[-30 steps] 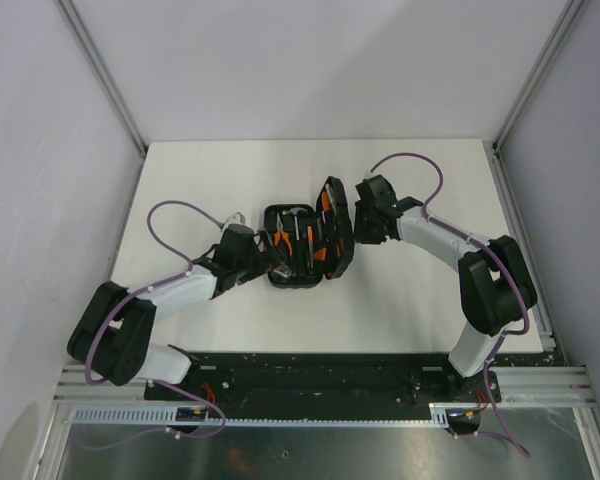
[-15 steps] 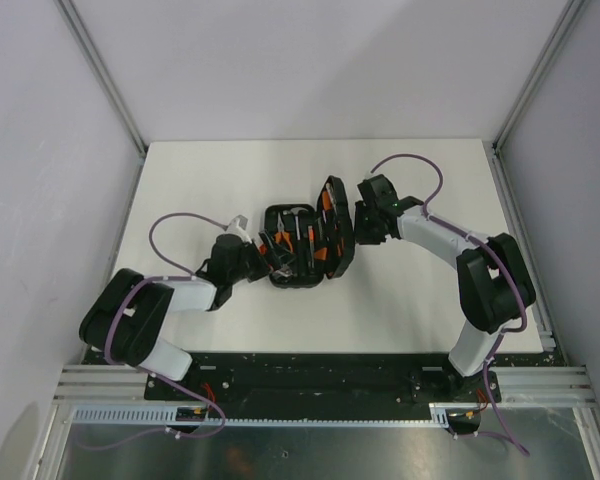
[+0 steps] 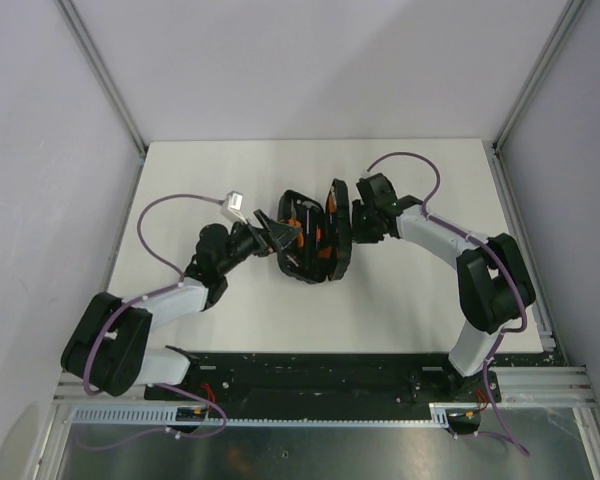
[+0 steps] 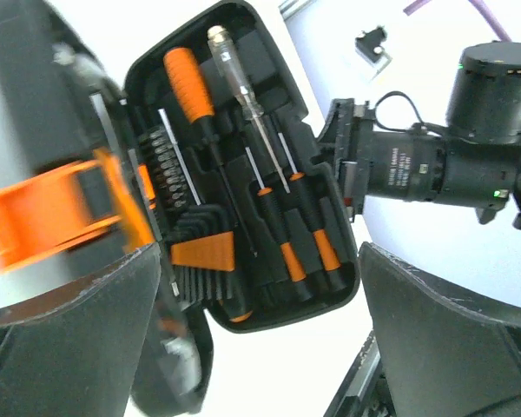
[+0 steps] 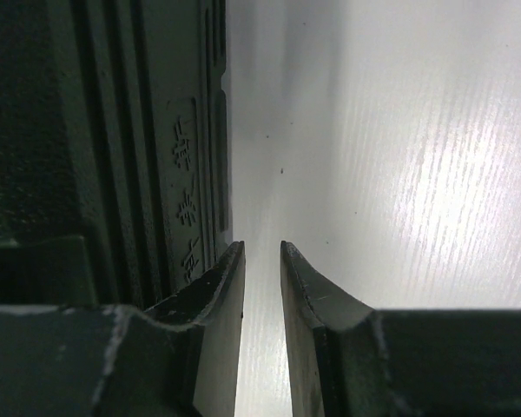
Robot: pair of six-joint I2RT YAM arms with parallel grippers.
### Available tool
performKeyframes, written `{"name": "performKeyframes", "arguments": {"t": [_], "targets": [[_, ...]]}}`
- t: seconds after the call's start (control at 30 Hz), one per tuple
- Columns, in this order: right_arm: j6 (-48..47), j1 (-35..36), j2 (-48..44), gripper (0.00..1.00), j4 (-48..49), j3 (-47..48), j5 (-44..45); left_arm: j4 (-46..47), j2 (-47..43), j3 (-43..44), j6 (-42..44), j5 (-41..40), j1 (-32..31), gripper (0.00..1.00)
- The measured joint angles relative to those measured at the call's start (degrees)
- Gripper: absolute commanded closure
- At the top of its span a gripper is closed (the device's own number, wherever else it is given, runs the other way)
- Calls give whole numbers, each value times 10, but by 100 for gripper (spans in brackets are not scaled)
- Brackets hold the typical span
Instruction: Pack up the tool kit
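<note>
The tool kit [image 3: 315, 235] is a black hinged case standing partly folded mid-table, its two halves in a V. In the left wrist view one half [image 4: 243, 174] faces me, with orange-handled screwdrivers, hex keys and bits in its slots. The other half [image 4: 43, 208] is a blur at the left with an orange part on it. My left gripper [image 3: 270, 232] is wide open at the case's left side, its fingers [image 4: 69, 339] holding nothing. My right gripper [image 3: 352, 225] is at the case's right outer wall [image 5: 148, 130]. Its jaws stand a narrow gap apart, empty, with the left finger [image 5: 213, 295] beside that wall.
The white table [image 3: 400, 300] is bordered by grey walls and aluminium rails [image 3: 520, 230] at the sides. The arm bases and a black rail [image 3: 310, 375] run along the near edge. The right arm's wrist [image 4: 417, 165] sits just behind the case in the left wrist view.
The case's left half has swung up from flat toward the upright right half. My left arm moved up and right with it, and its jaws finished opening. The right arm stayed put.
</note>
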Motion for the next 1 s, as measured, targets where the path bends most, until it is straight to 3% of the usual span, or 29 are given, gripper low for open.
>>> {"name": "performKeyframes", "arguments": {"t": [0.33,0.67,1.0], "targets": [[-7,21,0,72,5,25,-1,17,71,52,2,29,-31,1],[-12,23,2,72,3,26,-1,-79,-14,25,20,-95,-17,1],[-14,16,8,73,3,29,-10,-112,44,-17,-8,-110,22,1]]}}
